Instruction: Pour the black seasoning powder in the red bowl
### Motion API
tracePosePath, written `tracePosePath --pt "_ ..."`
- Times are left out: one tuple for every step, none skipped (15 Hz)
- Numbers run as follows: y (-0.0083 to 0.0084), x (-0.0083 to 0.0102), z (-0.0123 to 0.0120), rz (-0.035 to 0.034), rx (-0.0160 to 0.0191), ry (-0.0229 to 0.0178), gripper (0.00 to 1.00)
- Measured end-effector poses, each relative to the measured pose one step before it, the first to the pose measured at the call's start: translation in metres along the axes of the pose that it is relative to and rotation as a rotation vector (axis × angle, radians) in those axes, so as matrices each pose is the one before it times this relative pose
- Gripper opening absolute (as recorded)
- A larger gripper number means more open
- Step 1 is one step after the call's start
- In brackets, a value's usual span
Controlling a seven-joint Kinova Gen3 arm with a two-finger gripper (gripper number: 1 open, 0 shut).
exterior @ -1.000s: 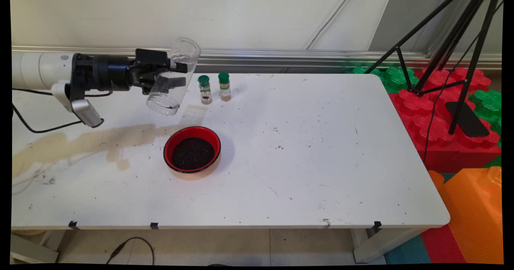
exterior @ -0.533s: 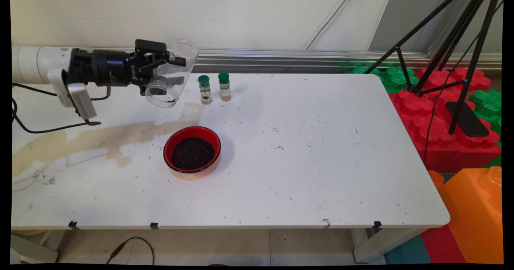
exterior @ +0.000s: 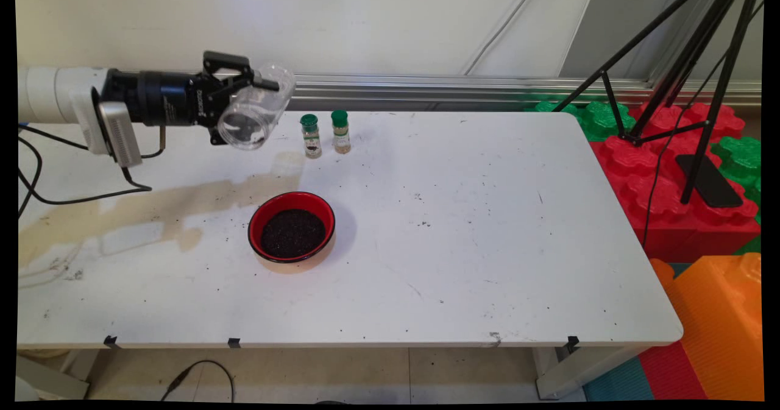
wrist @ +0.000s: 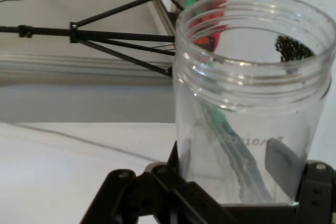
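Hand view shows the black two-finger gripper (wrist: pixel 247 182) with its fingers (wrist: pixel 281 163) clamped on a clear, wide-mouthed plastic jar (wrist: pixel 252 103), a few dark grains clinging inside its rim. In the main view the jar (exterior: pixel 256 114) hangs tilted above the white surface (exterior: pixel 487 227), near its far left side. Just beside it stand two small green-capped spice bottles (exterior: pixel 326 133); nearer the camera sits a red bowl of dark grains (exterior: pixel 292 226) beside a tan shadow (exterior: pixel 134 212).

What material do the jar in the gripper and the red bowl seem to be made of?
Jar: probably clear plastic, glossy; see-through wall, moulded screw threads at the mouth, held in the gripper. Red bowl: glossy red with black rim, plastic or glazed ceramic; cannot tell which.
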Motion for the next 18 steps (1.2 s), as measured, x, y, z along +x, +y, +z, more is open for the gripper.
tracePosePath --pt "-0.00417 0.00042 -0.00203 -0.01708 0.02787 0.00199 0.00" --pt "-0.00852 0.00162 -0.00237 -0.00390 0.05925 0.01158 0.00" --pt "-0.01087 0.00236 -0.00328 -0.00163 0.06826 0.01097 0.00" --pt "-0.00988 0.00228 -0.00283 -0.00078 0.04380 0.00375 0.00" --pt "-0.00728 0.01437 0.00793 0.00008 0.02399 0.00809 0.00" --pt "-0.00869 0.00186 -0.00211 -0.00266 0.01520 -0.00192 0.00" --pt "-0.00604 0.00033 -0.00173 -0.00982 -0.00016 -0.00767 0.00" --pt "-0.00358 -0.00005 -0.00170 -0.01227 -0.00727 -0.01115 0.00" --pt "-0.00142 -0.00068 -0.00007 -0.01006 -0.00872 -0.00689 0.00" --pt "-0.00135 -0.00176 0.00055 -0.01748 -0.01587 -0.01081 0.00" --pt "0.00030 -0.00271 0.00101 -0.02647 -0.02209 -0.01468 0.00" --pt "0.00027 -0.00294 0.00152 -0.02776 -0.02186 -0.01434 0.00" --pt "0.00053 -0.00271 0.00209 -0.02437 -0.02011 -0.01131 0.00" --pt "0.00046 -0.00190 0.00133 -0.01762 -0.01314 -0.00733 0.00" --pt "0.00118 -0.00316 0.00213 -0.02902 -0.02029 -0.01104 0.00" --pt "0.00051 -0.00192 0.00163 -0.01899 -0.01304 -0.00576 0.00" --pt "0.00009 -0.00249 0.00230 -0.02585 -0.01773 -0.00753 0.00" --pt "-0.00061 -0.00225 0.00264 -0.03007 -0.01921 -0.00534 0.00"
